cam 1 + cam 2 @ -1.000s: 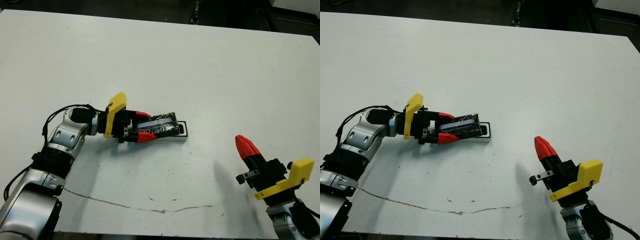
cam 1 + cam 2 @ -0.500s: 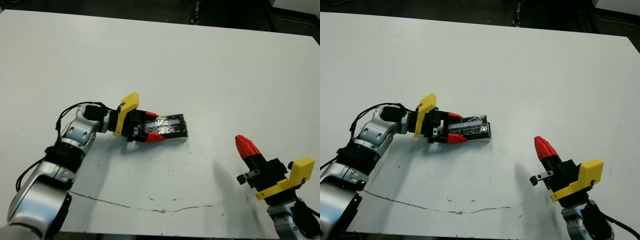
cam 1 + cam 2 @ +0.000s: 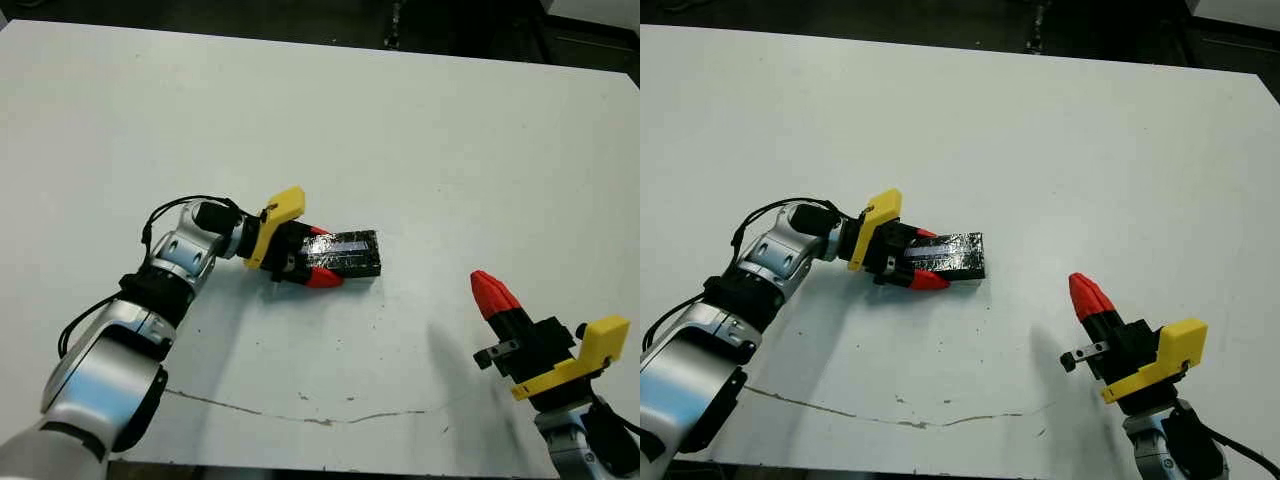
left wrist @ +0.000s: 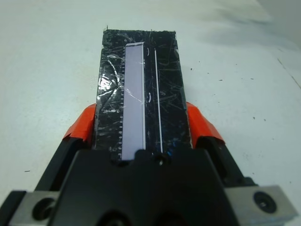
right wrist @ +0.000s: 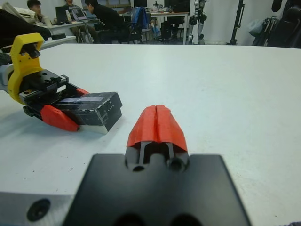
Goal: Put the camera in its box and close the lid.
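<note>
The wide white desk (image 3: pixel 420 150) carries everything; a thin brownish crack-like line (image 3: pixel 300 415) runs along its near edge and small dark specks are scattered over it.

The silver left arm (image 3: pixel 165 285) reaches in from the left side with a yellow block at its wrist. Its left gripper (image 3: pixel 322 257) has its jaws spread around the near end of the lid, one red finger (image 4: pixel 80 129) against each long side — the wrist view shows them pinching it between them.

The right gripper (image 3: pixel 1090 296) hovers over the desk near the right front corner, well apart from the box, with its jaws pressed together into a single red point; a yellow block sits behind its black body.

The flat rectangular black lid (image 3: pixel 350 252), shiny and crinkled with silvery specks and a pale stripe (image 4: pixel 134 99) down its length, lies flat on top of the small shallow box (image 5: pixel 101 123) — only the box's pale side wall and dark corner show beneath the lid, in the right wrist view. Both sit near the desk's middle, a little to the left. The camera cannot be seen; the lid covers the box's inside.

Beyond the desk, in the right wrist view, seated people (image 5: pixel 106 16) work at other desks.
</note>
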Controlling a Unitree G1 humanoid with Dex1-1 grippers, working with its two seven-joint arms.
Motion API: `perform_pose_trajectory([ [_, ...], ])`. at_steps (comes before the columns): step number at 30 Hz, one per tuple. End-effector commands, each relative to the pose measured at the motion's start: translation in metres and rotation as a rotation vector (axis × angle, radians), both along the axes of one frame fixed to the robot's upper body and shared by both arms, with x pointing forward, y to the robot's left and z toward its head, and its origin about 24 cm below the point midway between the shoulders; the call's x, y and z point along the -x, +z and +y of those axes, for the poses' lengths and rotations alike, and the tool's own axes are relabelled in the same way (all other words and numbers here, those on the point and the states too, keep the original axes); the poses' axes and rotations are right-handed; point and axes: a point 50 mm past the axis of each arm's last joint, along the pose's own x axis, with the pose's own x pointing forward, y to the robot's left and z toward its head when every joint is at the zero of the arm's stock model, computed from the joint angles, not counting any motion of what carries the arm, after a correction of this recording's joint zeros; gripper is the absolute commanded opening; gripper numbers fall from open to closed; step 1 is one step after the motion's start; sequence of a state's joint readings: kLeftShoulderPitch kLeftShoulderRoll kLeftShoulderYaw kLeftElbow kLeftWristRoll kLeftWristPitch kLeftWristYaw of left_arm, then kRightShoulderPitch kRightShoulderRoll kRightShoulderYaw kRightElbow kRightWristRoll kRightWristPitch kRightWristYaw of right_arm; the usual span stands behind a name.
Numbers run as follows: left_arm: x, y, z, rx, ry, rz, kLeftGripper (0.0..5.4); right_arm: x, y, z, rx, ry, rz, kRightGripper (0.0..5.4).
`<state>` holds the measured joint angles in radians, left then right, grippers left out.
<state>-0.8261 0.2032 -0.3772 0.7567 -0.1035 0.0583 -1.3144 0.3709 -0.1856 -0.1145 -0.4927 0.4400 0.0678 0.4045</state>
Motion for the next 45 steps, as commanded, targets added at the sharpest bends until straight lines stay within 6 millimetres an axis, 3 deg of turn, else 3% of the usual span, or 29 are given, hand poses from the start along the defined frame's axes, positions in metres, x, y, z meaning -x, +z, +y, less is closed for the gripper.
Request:
perform_pose_trajectory([
  [1, 0.022, -0.025, -0.038, -0.019, -0.160, 0.102, 3.17, 0.002, -0.002, -0.005, 0.018, -0.012, 0.023, 0.00],
  [11, 0.023, -0.027, -0.041, -0.056, -0.164, 0.069, 3.17, 0.002, -0.002, -0.004, 0.009, -0.001, 0.016, 0.00],
  [17, 0.022, -0.025, -0.040, -0.057, -0.203, -0.024, 3.96, 0.002, -0.002, -0.004, 0.010, -0.006, 0.016, 0.00],
  [29, 0.020, -0.024, -0.033, -0.032, -0.202, 0.000, 5.38, 0.001, -0.002, -0.004, 0.007, 0.007, 0.015, 0.00],
  [40, 0.021, -0.023, -0.020, -0.016, -0.192, -0.044, 5.39, 0.001, -0.001, -0.003, 0.019, 0.004, 0.015, 0.00],
  [45, 0.022, -0.024, 0.001, 0.003, -0.132, -0.032, 5.39, 0.001, -0.001, -0.002, 0.017, 0.002, 0.014, 0.00],
])
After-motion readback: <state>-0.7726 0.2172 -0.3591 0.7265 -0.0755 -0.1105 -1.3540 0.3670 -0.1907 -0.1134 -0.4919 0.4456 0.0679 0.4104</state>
